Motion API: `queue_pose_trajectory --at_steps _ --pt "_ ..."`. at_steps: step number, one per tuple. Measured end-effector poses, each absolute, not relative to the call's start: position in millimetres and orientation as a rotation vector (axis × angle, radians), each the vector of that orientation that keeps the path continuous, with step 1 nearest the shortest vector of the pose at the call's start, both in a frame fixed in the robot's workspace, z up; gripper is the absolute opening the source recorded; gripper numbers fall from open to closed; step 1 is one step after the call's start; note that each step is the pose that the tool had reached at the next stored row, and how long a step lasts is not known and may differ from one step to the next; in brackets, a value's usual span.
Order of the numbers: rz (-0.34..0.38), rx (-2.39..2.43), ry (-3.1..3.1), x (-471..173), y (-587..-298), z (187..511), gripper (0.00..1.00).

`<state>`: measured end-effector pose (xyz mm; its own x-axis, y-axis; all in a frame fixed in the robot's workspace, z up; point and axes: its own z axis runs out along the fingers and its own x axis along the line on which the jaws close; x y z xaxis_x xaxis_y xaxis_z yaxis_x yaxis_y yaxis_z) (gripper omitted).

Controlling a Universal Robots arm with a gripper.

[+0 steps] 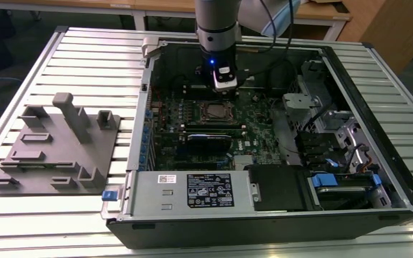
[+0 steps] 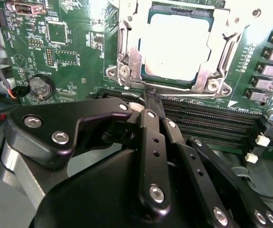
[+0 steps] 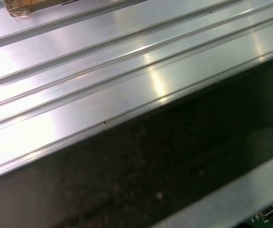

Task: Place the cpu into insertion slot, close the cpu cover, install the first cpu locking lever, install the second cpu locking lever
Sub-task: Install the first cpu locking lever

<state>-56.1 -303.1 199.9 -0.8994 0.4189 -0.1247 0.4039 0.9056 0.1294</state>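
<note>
Inside the open computer case, the insertion slot sits on the green motherboard. In the second wrist view the cpu lies flat in the slot, its dull silver top showing through the window of the cpu cover. The cover lies down over it. My gripper is shut, its black fingertips together at the socket's rim next to a screw corner. Whether they pinch a thin lever wire I cannot tell. In the exterior view the gripper hangs just behind the slot.
Long black memory slots run beside the socket, and a coin battery lies further off. A labelled power supply box fills the case front. A grey fixture stands on the ribbed metal table at the exterior view's left.
</note>
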Motion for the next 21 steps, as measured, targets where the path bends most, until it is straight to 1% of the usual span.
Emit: queue_pose_trajectory --at_steps 21 --pt "0.135 0.633 2.918 -56.3 -298.2 199.4 0.11"
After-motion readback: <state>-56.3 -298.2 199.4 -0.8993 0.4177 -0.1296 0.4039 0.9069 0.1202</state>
